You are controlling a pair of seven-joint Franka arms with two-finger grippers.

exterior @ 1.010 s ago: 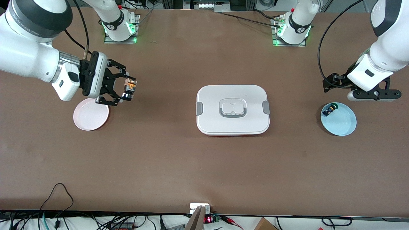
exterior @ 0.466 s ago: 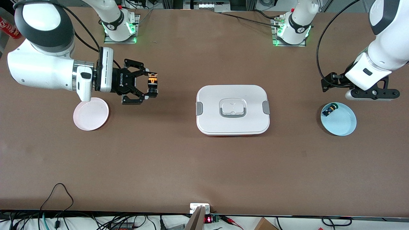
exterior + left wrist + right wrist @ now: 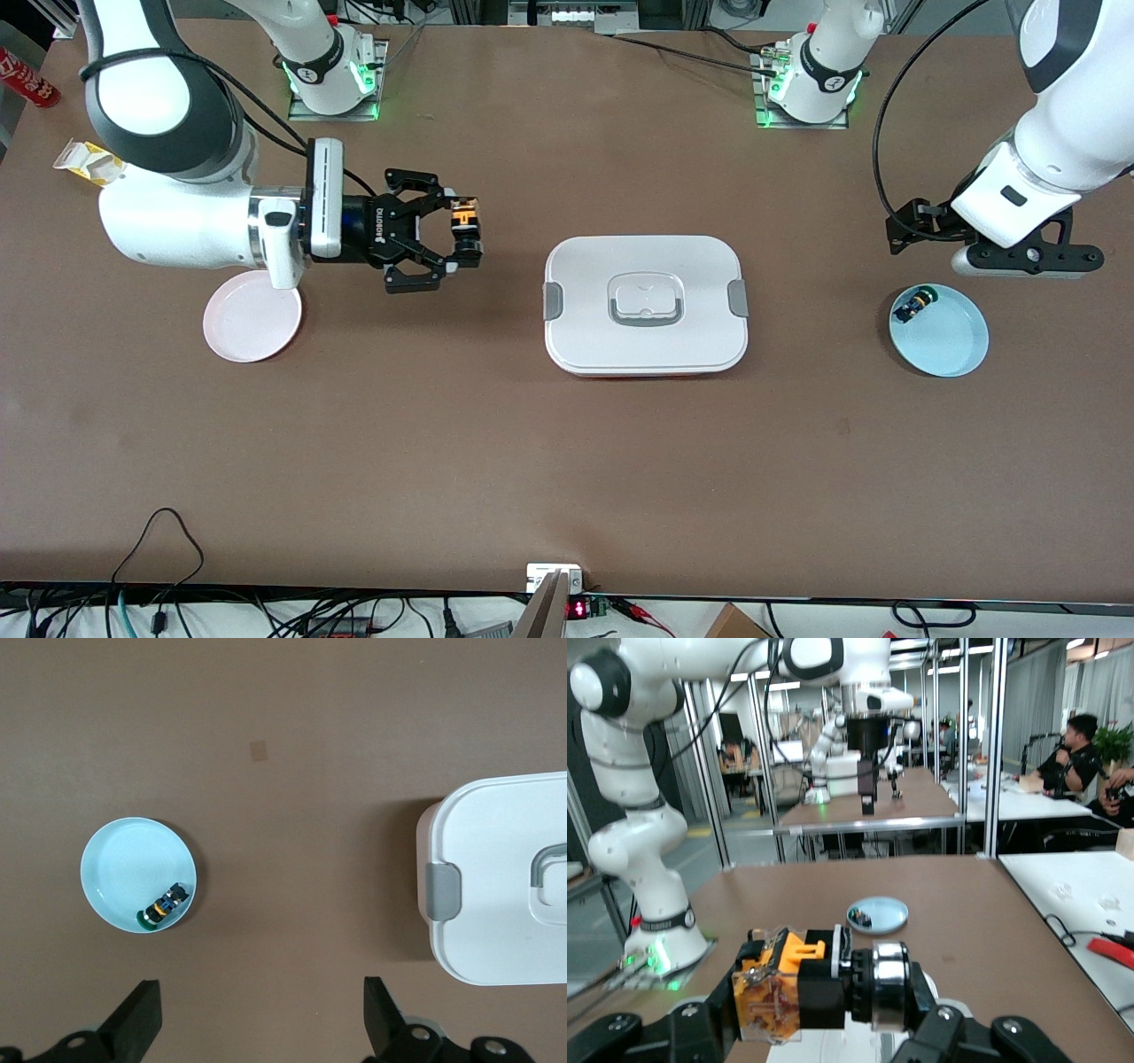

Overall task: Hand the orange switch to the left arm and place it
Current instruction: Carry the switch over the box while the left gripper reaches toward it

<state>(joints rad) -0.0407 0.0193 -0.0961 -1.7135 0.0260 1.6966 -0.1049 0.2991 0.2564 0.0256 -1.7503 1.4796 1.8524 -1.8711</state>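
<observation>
My right gripper (image 3: 465, 239) is shut on the orange switch (image 3: 464, 227), held level above the table between the pink plate (image 3: 252, 321) and the box (image 3: 585, 266). In the right wrist view the switch (image 3: 819, 988), with orange body, black middle and silver ring, sits between the fingers, and a white edge of the box (image 3: 833, 1051) shows below it. My left gripper (image 3: 1032, 260) is open and empty over the table beside the blue plate (image 3: 952, 346). In the left wrist view its fingers (image 3: 140, 1014) stand wide apart, with the box (image 3: 496, 886) at one side.
The blue plate (image 3: 124, 864) holds a small black switch with a green-yellow cap (image 3: 913, 307), also in the left wrist view (image 3: 162, 906). A red can (image 3: 27, 78) and a yellow carton (image 3: 84, 159) lie at the right arm's end. Cables hang along the near edge.
My right arm has swung toward the box with the orange switch, clear of the pink plate. My left arm has shifted only slightly.
</observation>
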